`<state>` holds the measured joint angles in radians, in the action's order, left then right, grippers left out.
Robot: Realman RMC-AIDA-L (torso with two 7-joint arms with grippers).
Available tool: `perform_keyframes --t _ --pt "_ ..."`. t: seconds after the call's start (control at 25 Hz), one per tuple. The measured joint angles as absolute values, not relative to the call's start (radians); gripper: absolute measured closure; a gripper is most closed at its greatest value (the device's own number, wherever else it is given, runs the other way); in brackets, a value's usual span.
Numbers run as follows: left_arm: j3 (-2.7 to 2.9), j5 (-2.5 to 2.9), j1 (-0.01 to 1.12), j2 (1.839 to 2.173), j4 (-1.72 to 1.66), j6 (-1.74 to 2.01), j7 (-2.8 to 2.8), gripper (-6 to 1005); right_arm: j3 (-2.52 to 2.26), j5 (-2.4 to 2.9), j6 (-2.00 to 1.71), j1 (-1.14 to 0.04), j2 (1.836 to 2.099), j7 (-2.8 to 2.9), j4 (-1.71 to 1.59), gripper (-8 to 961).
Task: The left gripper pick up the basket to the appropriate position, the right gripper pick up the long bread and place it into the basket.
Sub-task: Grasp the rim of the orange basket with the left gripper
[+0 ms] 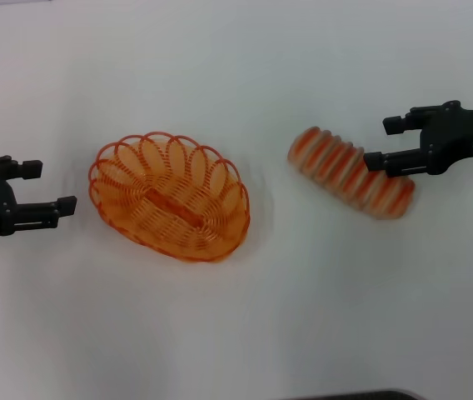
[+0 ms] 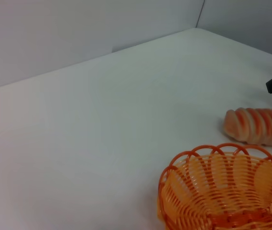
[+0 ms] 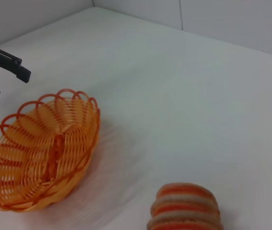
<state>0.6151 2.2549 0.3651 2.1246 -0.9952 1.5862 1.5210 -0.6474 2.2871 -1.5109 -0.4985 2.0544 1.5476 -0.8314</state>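
On table (image 1: pixel 303 317), basket (image 1: pixel 170 196): left of long bread (image 1: pixel 351 172), apart.
Left gripper (image 1: pixel 51 187): fingers spread, beside basket.
Right gripper (image 1: pixel 384 142): fingers spread, at bread's end.

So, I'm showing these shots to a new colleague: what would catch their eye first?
The oval orange wire basket with its looped rim, sitting empty on the white table, stands out first. To its right lies the long tan bread with orange-red stripes. The open black left gripper flanks the basket, and the open black right gripper is at the bread's far end.
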Motion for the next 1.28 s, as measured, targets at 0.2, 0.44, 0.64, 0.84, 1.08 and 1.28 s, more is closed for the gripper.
perform_keyframes --t 0.2,0.44,0.64,0.84,1.08,1.28 --pt "0.615 2.255 0.366 2.125 -0.994 1.586 1.523 140 -0.647 2.287 -1.511 -0.499 2.055 1.547 -0.831 146" --pt "0.613 2.249 0.368 2.129 -0.993 1.582 1.524 140 -0.647 2.287 -1.511 -0.499 2.056 1.546 -0.831 146" --pt "0.594 2.225 0.401 2.134 -0.990 1.587 1.597 140 -0.647 2.287 -1.511 -0.500 2.056 1.546 -0.832 145" --pt "0.610 2.228 0.473 2.131 -0.981 1.606 1.784 141 -0.646 2.286 -1.515 -0.500 2.055 1.546 -0.831 145" --pt "0.642 2.231 0.545 2.101 -0.984 1.616 2.035 141 -0.646 2.275 -1.528 -0.502 2.049 1.553 -0.831 146" --pt "0.671 2.301 0.586 2.072 -0.998 1.610 2.201 141 -0.646 2.275 -1.533 -0.502 2.046 1.554 -0.831 145"
